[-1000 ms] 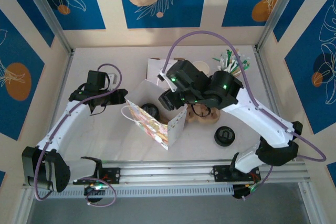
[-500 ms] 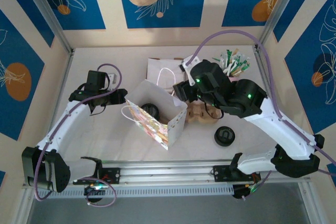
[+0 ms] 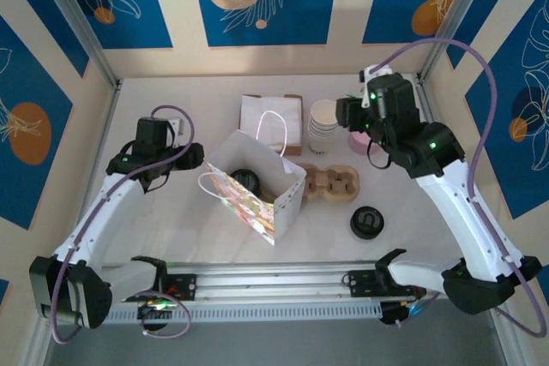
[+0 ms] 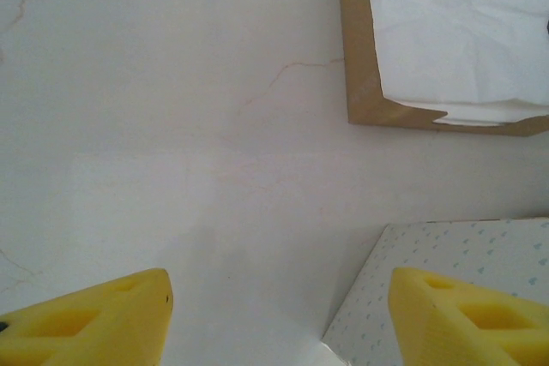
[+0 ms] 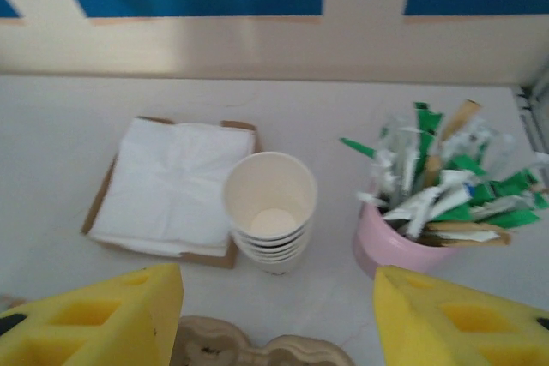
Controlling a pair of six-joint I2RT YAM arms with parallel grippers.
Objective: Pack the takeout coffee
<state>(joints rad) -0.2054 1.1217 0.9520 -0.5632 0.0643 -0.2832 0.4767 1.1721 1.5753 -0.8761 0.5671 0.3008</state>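
Note:
The takeout coffee (image 3: pixel 244 182), a dark cup with a round black lid, stands inside the open white paper bag (image 3: pixel 257 195) at the table's middle. My left gripper (image 3: pixel 193 157) hovers open just left of the bag with nothing in it. In the left wrist view the left gripper (image 4: pixel 279 319) has bare table between its yellow fingers and the bag's corner (image 4: pixel 429 289) by the right finger. My right gripper (image 3: pixel 350 119) is open and empty, up at the back right. In the right wrist view the right gripper (image 5: pixel 279 315) faces the white cup stack (image 5: pixel 270 212).
A brown pulp carrier (image 3: pixel 330 183) lies right of the bag, with a loose black lid (image 3: pixel 366 222) in front of it. At the back are a napkin tray (image 3: pixel 273 122), the white cups (image 3: pixel 323 126) and a pink pot of sachets (image 5: pixel 412 242).
My right arm has lifted off the bag and swung back and right, now over the cups and sachet pot. The left arm has hardly moved.

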